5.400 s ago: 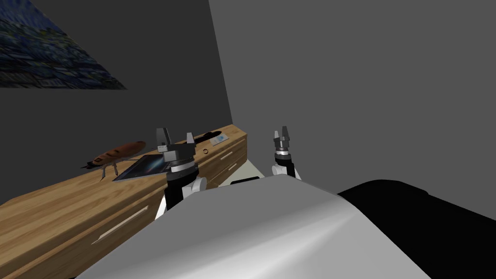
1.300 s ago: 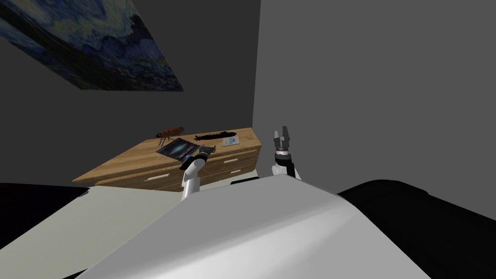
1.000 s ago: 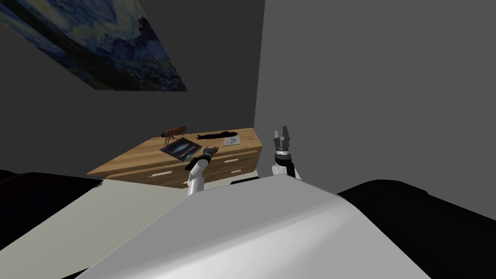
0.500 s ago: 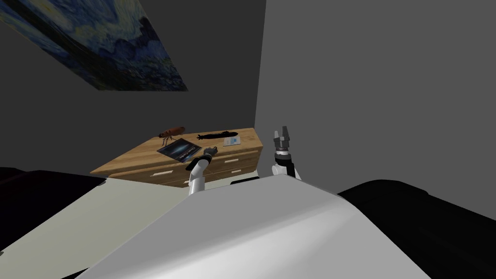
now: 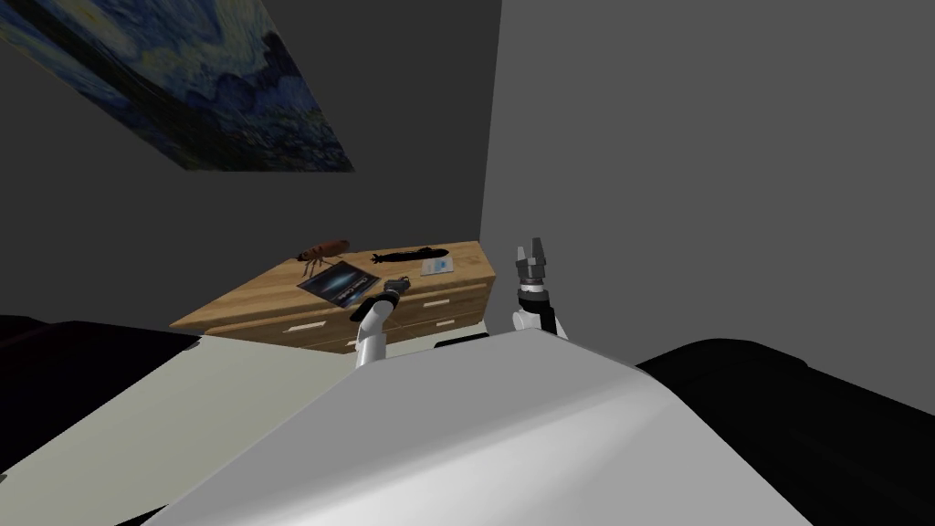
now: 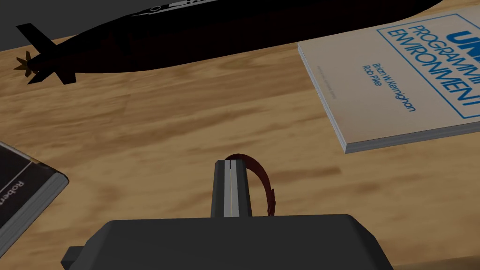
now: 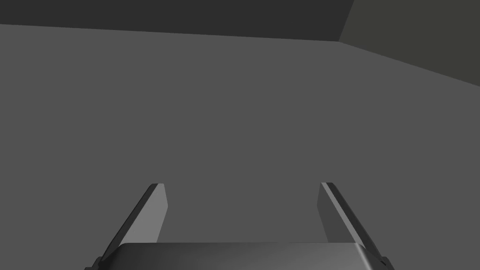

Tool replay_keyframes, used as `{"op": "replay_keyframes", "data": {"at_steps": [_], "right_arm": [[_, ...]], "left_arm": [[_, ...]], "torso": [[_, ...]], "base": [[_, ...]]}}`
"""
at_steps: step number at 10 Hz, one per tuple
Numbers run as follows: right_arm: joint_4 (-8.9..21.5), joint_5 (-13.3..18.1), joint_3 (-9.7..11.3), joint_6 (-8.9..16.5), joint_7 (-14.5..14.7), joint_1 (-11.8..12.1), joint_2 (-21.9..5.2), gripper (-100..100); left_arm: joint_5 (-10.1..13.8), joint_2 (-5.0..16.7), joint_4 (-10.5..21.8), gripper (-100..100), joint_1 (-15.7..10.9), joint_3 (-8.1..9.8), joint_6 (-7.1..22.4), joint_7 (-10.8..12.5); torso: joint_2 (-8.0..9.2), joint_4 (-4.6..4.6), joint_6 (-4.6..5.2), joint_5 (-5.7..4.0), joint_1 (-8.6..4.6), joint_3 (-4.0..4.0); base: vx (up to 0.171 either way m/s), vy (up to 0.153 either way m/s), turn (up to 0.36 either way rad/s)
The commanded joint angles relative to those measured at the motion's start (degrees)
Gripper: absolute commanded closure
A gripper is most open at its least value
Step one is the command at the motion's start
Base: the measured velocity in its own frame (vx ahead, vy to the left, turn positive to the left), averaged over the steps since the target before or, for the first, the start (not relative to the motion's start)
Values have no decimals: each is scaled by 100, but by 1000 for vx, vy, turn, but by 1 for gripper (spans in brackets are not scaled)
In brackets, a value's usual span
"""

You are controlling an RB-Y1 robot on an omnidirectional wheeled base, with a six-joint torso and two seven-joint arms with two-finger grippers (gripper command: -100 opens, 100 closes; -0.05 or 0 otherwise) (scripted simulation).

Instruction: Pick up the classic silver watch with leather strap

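Observation:
The watch shows as a dark red strap loop [image 6: 265,182] lying on the wooden dresser top [image 6: 140,136]; its case is hidden behind my fingers. My left gripper [image 6: 230,163] is low over the dresser with its two fingers pressed together, and the strap curves out from their tips to one side. In the head view the left gripper [image 5: 393,286] is over the dresser's front edge. My right gripper [image 5: 530,245] is raised beside the dresser's right end, open and empty [image 7: 241,187].
A black submarine model [image 6: 211,33] lies beyond the watch, a pale book [image 6: 403,89] to one side, a dark book [image 6: 18,187] to the other. A brown insect figure [image 5: 321,249] stands at the dresser's [image 5: 265,297] back. Walls meet behind it; a black area lies at the left.
My left gripper's fingers have come together at the watch strap. The arm and the head view have barely shifted in the last second; the right arm has stayed still.

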Motion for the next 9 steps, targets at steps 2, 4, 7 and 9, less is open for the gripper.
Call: {"op": "replay_keyframes", "data": {"at_steps": [2,4,7,9], "right_arm": [[0,0,1,0,0,-3,0,0],[0,0,0,1,0,-3,0,0],[1,0,-1,1,0,-2,-1,0],[1,0,-1,0,0,-1,-1,0]], "left_arm": [[-203,189,-183,-100,153,-104,18,-203],[-534,380,-415,-100,417,-156,-6,-510],[-966,564,-673,-100,809,-182,-69,-942],[-1252,651,-802,-100,1046,-185,-116,-1178]], "torso": [[48,8,2,0,-1,25],[75,16,0,3,15,43],[69,16,-3,11,49,41],[46,11,-2,9,38,28]], "base": [[-192,14,-126],[-204,54,-119],[-171,113,-132],[-110,84,-129]]}}
